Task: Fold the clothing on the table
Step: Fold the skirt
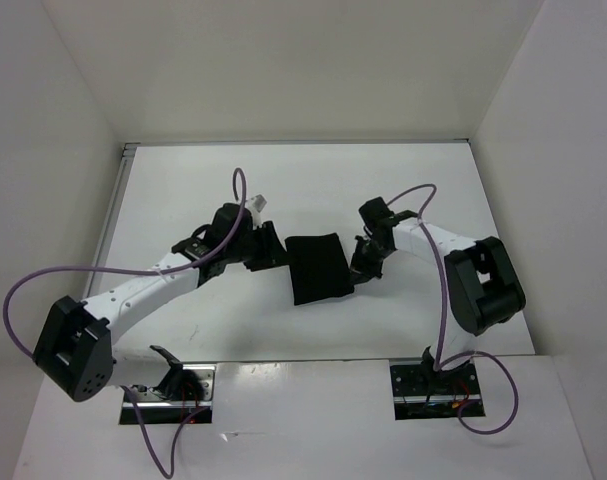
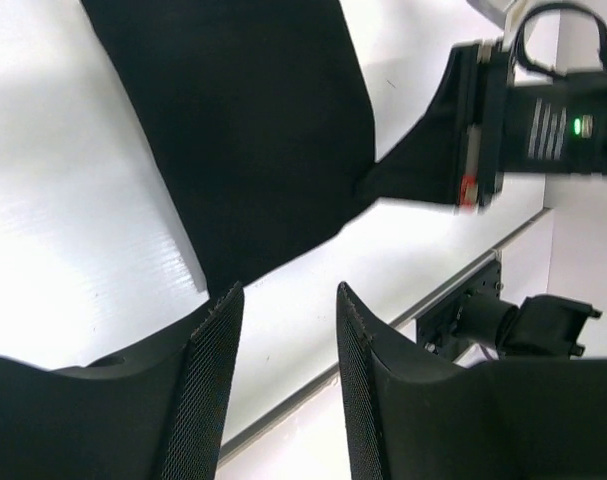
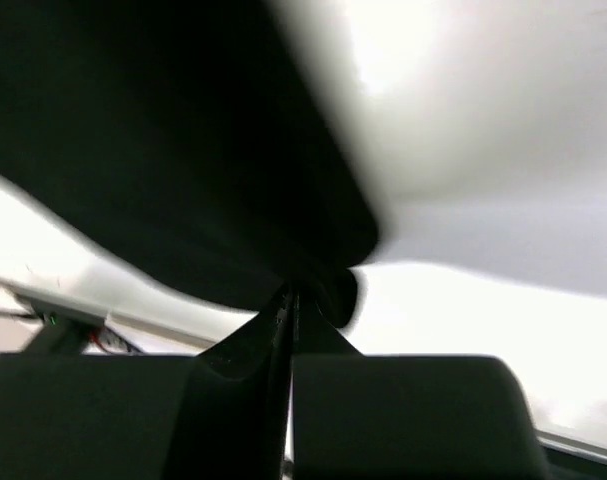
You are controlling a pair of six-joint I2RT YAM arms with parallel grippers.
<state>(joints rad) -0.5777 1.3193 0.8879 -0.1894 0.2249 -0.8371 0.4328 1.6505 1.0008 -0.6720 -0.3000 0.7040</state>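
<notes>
1. A plain white table [image 1: 283,180] is boxed in by white walls [image 1: 283,60] on the left, right and far sides. The two arm bases are bolted at its near edge.
2. The clothing [image 1: 318,268] lies near the middle of the table, between the two grippers. It is a compact, roughly rectangular black bundle, and bare white surface shows all around it.
3. The left gripper [image 1: 266,247] sits just left of the clothing, raised above the table. In the left wrist view its fingers [image 2: 215,370] stand apart with only white tabletop showing between them. It is released and grasps nothing. The nearest edge of the fabric [image 2: 243,130] lies just beyond the fingertips.
4. The right gripper [image 1: 361,265] is at the right edge of the clothing. In its own wrist view the jaws are pressed together, clenched on a fold of black cloth [image 3: 163,150] that fills the upper left of that view.
5. From the left wrist camera, a corner of the garment is drawn out into a taut point that runs into the right gripper [image 2: 468,130].
6. A purple cable [image 1: 43,275] loops off each arm.
</notes>
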